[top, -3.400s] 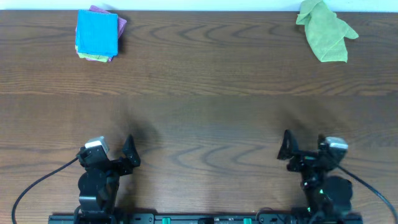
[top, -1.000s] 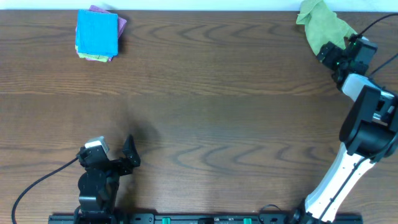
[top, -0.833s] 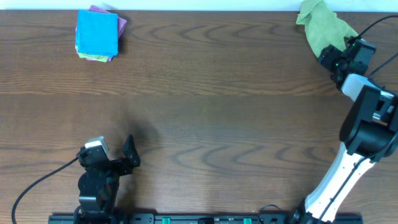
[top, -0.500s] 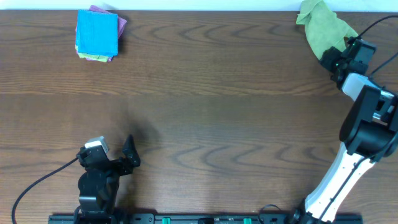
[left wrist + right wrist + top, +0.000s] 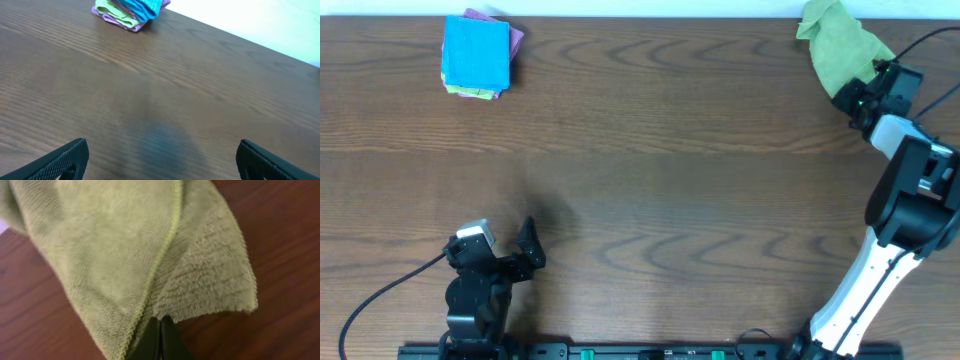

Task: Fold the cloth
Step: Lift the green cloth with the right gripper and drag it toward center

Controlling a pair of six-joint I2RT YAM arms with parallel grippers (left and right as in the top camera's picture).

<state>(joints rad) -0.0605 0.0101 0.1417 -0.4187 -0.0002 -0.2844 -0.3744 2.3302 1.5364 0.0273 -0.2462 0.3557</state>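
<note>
Right wrist view: right gripper (image 5: pixel 160 335), jaws clenched on the near hem of the cloth (image 5: pixel 110 245). Cloth: crumpled, at the far right corner of the table (image 5: pixel 650 150), long axis running away from the pincer toward the far edge. Left gripper (image 5: pixel 527 245): released, empty, at the near edge, well apart.

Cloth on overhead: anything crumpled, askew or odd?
Yes. The cloth sits bunched and creased at the table's far right corner, not flat. The right gripper has its jaws shut on its near hem.
</note>
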